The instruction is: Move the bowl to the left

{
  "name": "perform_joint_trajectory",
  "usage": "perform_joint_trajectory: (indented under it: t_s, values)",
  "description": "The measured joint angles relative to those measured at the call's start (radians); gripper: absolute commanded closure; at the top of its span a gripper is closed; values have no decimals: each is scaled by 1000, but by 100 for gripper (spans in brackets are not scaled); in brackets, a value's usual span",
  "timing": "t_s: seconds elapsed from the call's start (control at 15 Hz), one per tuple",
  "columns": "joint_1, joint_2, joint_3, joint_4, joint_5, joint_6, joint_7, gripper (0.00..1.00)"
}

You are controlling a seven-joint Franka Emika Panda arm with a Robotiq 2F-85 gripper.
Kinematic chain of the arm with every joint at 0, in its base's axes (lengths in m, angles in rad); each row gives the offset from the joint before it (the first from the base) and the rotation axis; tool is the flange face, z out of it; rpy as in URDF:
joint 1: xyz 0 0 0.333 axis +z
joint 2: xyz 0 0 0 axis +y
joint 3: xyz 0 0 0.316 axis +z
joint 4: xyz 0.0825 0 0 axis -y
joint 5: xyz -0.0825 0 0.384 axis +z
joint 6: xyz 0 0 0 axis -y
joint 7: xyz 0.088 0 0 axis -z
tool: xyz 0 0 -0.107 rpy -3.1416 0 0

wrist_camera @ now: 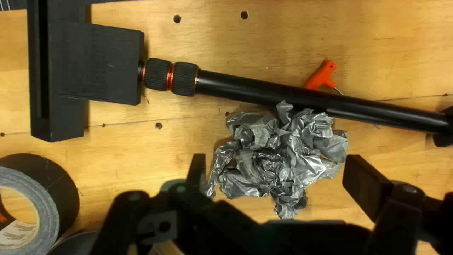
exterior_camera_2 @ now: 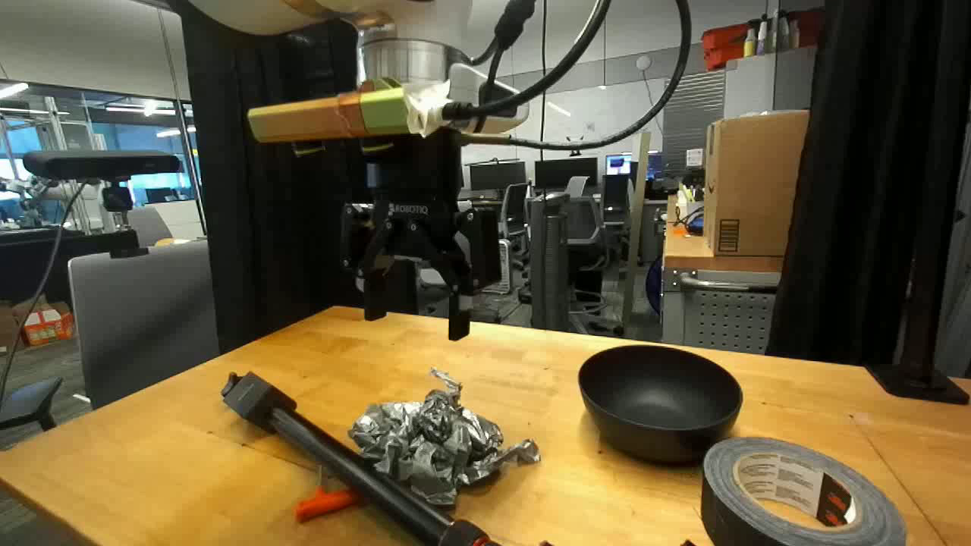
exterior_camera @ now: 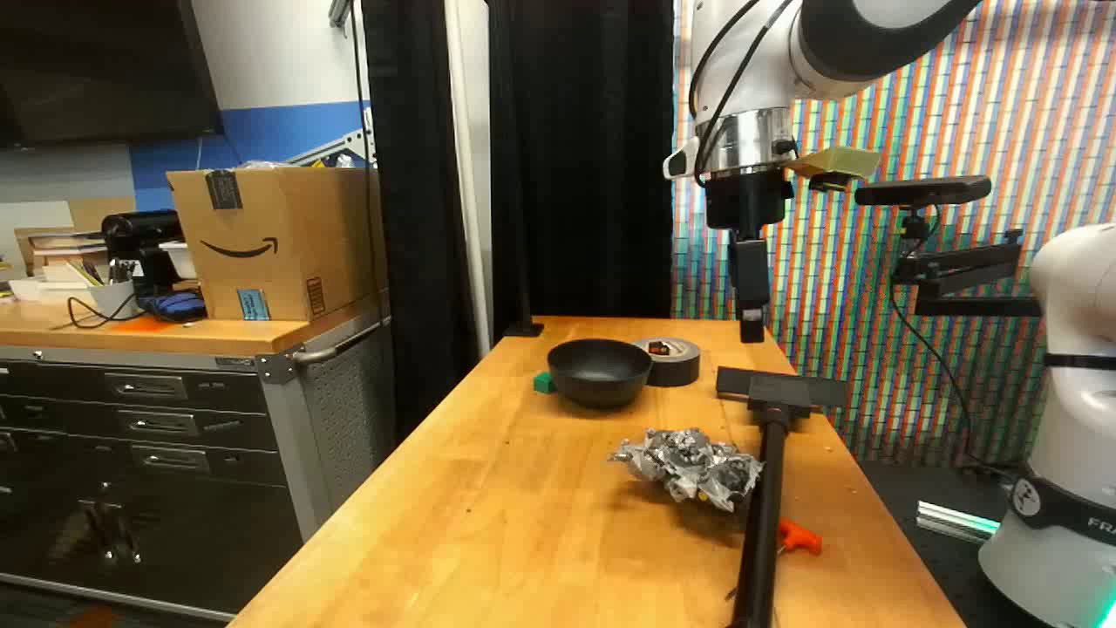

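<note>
We see a smooth, round black bowl (exterior_camera_2: 658, 403) near a crinkled silvery heap (exterior_camera_2: 434, 446); the gripper (exterior_camera_2: 417, 314) hovers, jaws parted.

Bright tabletop (exterior_camera: 488, 523), glinting silver heap (exterior_camera_2: 432, 447), soft shadows — wrist-view hand (wrist_camera: 275, 163) blurred

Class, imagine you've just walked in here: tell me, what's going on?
A robot arm holds its gripper above a wooden table, jaws apart and holding nothing. The black bowl it is meant to move left stands untouched on the table beside a roll of tape. A crumpled silver heap lies by a black pole.
</note>
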Motion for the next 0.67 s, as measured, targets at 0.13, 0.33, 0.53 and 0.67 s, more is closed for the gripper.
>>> perform_joint_trajectory:
  t_s: [0.13,0.33,0.53,0.67]
  values:
    - [0,0,0,1,0,0,0,0]
    - [0,4,-2,1,0,1,-1,0]
    - [-7,9,-19,7,0,14,-25,0]
    - [-18,18,-40,19,-2,35,-37,0]
